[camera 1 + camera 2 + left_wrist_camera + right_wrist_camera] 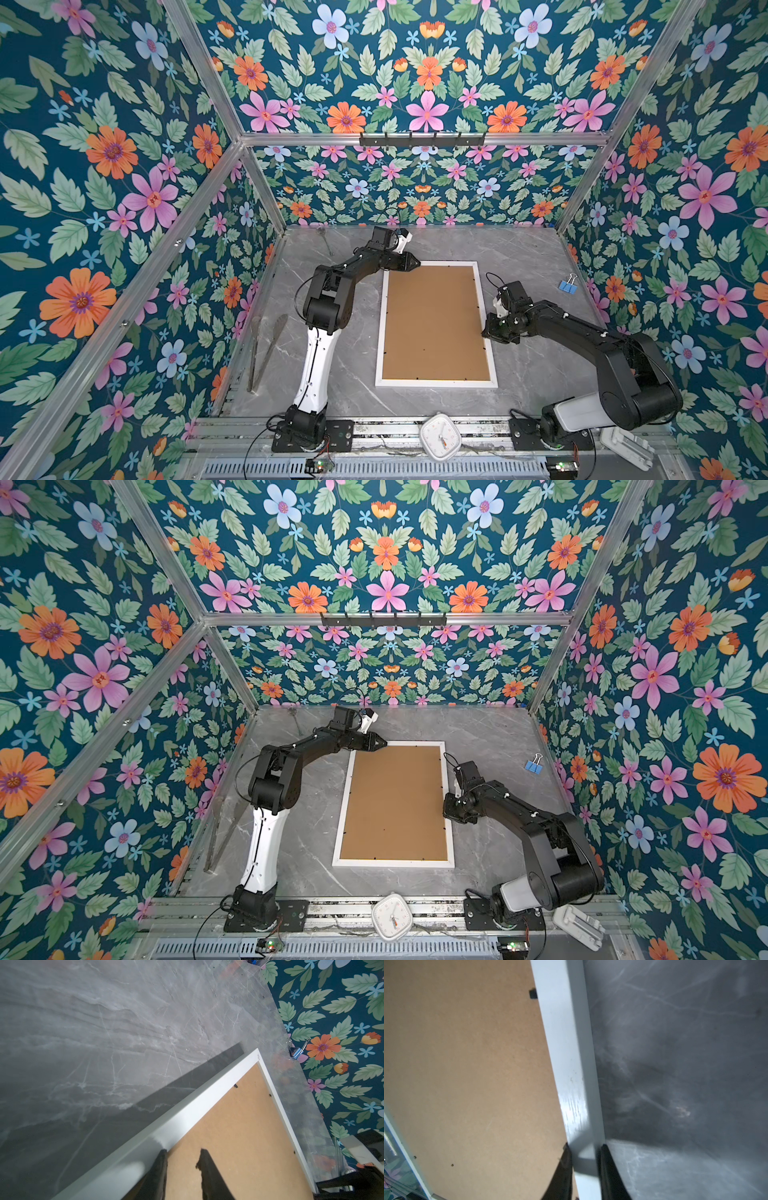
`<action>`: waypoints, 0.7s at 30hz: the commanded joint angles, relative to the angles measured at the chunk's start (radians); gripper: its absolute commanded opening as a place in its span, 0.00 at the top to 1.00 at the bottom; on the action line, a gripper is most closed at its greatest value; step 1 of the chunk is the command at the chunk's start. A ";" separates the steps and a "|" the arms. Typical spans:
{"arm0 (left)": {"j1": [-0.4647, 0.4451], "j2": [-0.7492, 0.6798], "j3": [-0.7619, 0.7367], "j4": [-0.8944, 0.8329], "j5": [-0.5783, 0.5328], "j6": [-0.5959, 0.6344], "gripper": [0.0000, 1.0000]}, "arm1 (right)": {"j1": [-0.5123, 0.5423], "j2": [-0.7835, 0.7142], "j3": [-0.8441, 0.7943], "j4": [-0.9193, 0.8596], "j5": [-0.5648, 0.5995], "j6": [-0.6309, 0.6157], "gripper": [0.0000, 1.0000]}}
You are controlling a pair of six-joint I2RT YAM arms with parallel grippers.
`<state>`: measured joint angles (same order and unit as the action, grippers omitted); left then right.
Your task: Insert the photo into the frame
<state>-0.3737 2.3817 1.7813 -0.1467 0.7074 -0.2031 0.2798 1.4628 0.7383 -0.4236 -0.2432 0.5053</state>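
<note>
**Right gripper**: jaws narrow, clamped across the white rail of the frame. One finger is on the inner side by the brown backing board, the other on the outer side by the table. In both top views it sits at the middle of the right rail.

**Left gripper**: jaws slightly apart, nothing between them. The tips are over the board just inside the rail, at the frame's upper left corner in both top views.

**The frame:** lies flat, back up, centre of view.

**The photo:** not visible in any view; probably under the board, unconfirmed.

**Risks:**
- Lifting by one rail could twist the frame or let it slip.
- If a black retaining tab is loose, the board and whatever lies beneath could slide out.
- The left tips could scuff the board.

**Surroundings:**
- Blue binder clip, right of the frame.
- Metal tongs, far left.
- White clock, lower edge.
- None of these obstructs either arm.
</note>
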 commanded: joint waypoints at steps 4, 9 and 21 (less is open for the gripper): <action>-0.012 0.036 -0.011 -0.267 -0.158 0.039 0.69 | 0.001 0.008 -0.008 -0.010 0.075 0.053 0.82; -0.014 0.037 -0.006 -0.296 -0.193 0.050 0.70 | 0.000 0.007 -0.001 -0.018 0.079 0.052 0.82; -0.003 -0.036 0.003 -0.281 -0.084 -0.003 0.52 | 0.001 0.011 0.035 -0.041 0.100 0.028 0.83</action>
<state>-0.3866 2.3489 1.7950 -0.2333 0.6582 -0.1677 0.2825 1.4673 0.7628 -0.4553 -0.2321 0.5037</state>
